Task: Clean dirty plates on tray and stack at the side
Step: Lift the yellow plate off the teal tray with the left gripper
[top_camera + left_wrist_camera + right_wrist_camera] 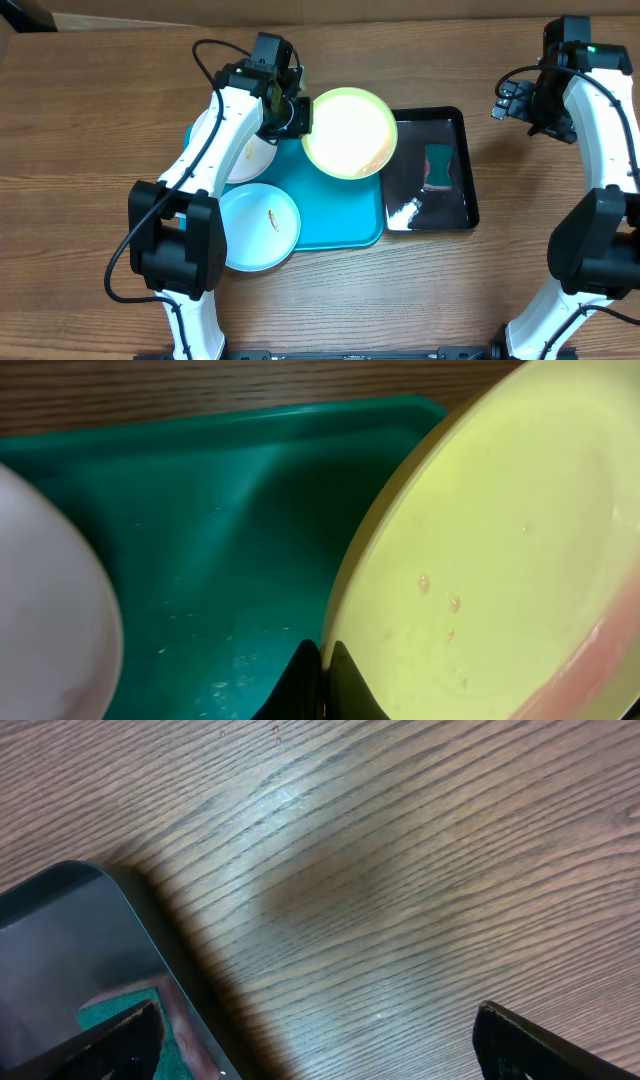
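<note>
My left gripper is shut on the left rim of the lime green plate, which hangs tilted over the turquoise tray and the black tray's edge. In the left wrist view the fingertips pinch that rim, with small water droplets on the green plate and the tray below. The white plate lies at the tray's left, half hidden under my left arm. A pale blue plate with a brown smear rests at the front left corner. My right gripper stands open over bare table.
A glossy black tray sits right of the turquoise one and holds a green sponge. In the right wrist view the black tray's corner and the sponge lie at lower left, wood table elsewhere.
</note>
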{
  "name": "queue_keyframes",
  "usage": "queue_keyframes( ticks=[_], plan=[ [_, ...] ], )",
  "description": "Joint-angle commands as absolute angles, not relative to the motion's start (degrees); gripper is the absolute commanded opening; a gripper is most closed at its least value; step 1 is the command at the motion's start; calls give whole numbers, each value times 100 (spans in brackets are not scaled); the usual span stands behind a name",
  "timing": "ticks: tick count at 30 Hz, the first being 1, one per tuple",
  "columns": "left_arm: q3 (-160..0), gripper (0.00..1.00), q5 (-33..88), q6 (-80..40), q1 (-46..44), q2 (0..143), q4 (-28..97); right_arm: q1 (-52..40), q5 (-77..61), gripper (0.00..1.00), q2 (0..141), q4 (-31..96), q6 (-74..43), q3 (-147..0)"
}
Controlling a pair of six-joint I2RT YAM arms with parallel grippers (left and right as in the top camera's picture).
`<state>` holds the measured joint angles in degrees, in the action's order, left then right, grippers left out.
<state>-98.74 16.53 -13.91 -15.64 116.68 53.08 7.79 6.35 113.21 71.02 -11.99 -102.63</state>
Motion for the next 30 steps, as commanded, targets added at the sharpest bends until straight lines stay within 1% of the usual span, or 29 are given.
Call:
queue_keyframes(
  ticks=[1, 6, 14, 18, 23, 30],
  plan=[
    [-10027, 4, 2408, -1175, -1660, 11730, 5236, 790, 639, 100, 11306, 7081, -1245, -10280],
    [-10027, 4, 2609, -1179, -1890, 11730, 5083, 790, 639, 100, 11306, 7081, -1245, -10280],
    [-10027, 4, 4066, -1962, -1837, 11730, 5122, 790, 639, 100, 11306, 7081, -1245, -10280],
    [-10027, 4, 4611, -2082, -1726, 11730, 5238, 790, 639, 100, 11306, 7081, -1245, -10280],
    [-10027, 4, 4224, -2082, -1743, 11730, 5428, 790, 639, 100, 11306, 7081, -1245, -10280],
    [-10027, 4, 2958, -2078, -1876, 11730, 5629, 790, 639, 100, 11306, 7081, -1245, -10280]
  ],
)
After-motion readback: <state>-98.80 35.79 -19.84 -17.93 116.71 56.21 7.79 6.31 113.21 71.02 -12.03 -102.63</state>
